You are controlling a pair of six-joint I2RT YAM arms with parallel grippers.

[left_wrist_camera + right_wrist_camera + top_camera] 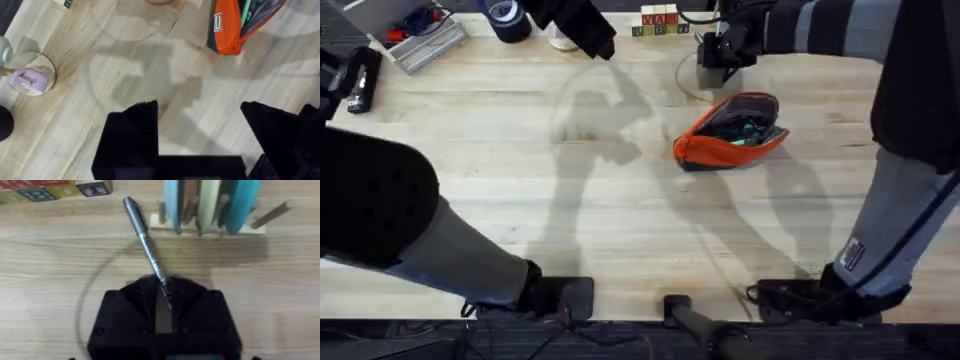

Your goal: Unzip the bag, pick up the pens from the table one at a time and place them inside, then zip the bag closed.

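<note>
The orange bag (730, 132) lies unzipped on the table (520, 180), right of centre. A green pen (747, 128) shows in its opening. In the left wrist view the bag (227, 30) lies well beyond my fingers, with the green pen (245, 11) inside. My right gripper (718, 55) hovers just behind the bag, near the table's far edge. The right wrist view shows this gripper (162, 294) closing on a silver-grey pen (146, 245) that sticks out forward. My left gripper (588, 32) is raised at the back centre. Its fingers (132, 135) stand open over bare wood, holding nothing.
Letter blocks (658, 22) and a wooden rack of coloured discs (210, 205) stand at the far edge by the right gripper. A dark tape roll (507, 18) and a tray of tools (420, 42) sit at the back left. A purple item on a round coaster (30, 80) rests near the left gripper.
</note>
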